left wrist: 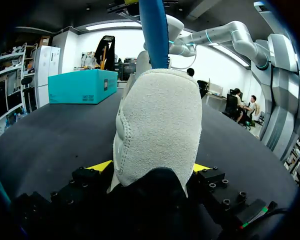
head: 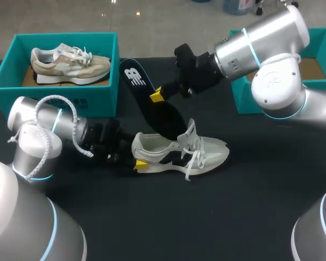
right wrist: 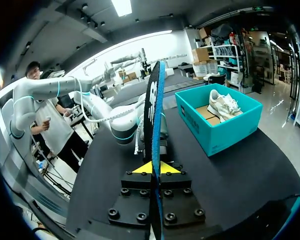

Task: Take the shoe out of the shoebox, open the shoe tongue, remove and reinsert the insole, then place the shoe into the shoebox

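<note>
Now left gripper (left wrist: 150, 167) clamps the shoe (head: 179, 152) by its heel; right gripper (right wrist: 154, 168) pinches insole (head: 135, 76).

In the head view the insole (head: 144, 92) drops in front of the far collar of the shoe (head: 179, 155), so its lower end is in sight. Each gripper shows just one yellow tip there: the left gripper (left wrist: 150, 167) loses its other behind the heel, the right gripper (right wrist: 153, 168) behind the insole. On the left wrist the heel fills the view and blocks laces and toe, and in the head view the shoebox at the right (head: 243, 100) is partly covered by the right arm (head: 271, 49) and cut by the edge.
</note>
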`<state>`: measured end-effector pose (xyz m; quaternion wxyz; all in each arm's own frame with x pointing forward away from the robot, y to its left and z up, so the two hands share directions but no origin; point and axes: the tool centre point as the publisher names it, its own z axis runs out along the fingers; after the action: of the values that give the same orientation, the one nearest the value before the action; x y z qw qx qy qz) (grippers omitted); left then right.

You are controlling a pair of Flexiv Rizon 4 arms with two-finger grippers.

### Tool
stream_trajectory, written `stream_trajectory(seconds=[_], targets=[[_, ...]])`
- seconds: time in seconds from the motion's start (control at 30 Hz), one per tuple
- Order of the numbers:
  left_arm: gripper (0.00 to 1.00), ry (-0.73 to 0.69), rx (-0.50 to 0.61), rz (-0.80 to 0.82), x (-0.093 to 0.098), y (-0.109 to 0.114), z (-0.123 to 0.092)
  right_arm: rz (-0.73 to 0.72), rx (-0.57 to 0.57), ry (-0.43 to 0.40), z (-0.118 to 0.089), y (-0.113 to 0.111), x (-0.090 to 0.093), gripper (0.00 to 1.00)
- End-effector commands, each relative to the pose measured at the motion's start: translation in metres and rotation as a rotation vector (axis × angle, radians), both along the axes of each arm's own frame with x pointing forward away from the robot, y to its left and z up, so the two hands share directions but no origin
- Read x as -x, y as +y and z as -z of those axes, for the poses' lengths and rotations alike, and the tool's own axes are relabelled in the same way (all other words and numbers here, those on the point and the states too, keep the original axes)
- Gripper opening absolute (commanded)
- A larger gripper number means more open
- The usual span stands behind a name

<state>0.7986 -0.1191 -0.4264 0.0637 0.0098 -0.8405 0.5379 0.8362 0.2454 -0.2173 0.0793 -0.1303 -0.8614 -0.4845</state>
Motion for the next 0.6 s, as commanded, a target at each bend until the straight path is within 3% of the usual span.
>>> stream_trajectory(seconds=[0.03,0.3,0.6], targets=[[0.0,0.001,-0.001,0.0,-0.001,0.0,0.003,0.017,-0.016,0.014,-0.009,0.0,-0.011,0.0],[0.0,0.001,-0.001,0.0,-0.001,0.0,0.003,0.062,-0.057,0.13,-0.049,-0.003,-0.039,0.0],[0.0,0.001,-0.001,0.0,-0.001,0.0,0.003,0.097,-0.144,0.231,-0.095,-0.004,-0.053,0.0]])
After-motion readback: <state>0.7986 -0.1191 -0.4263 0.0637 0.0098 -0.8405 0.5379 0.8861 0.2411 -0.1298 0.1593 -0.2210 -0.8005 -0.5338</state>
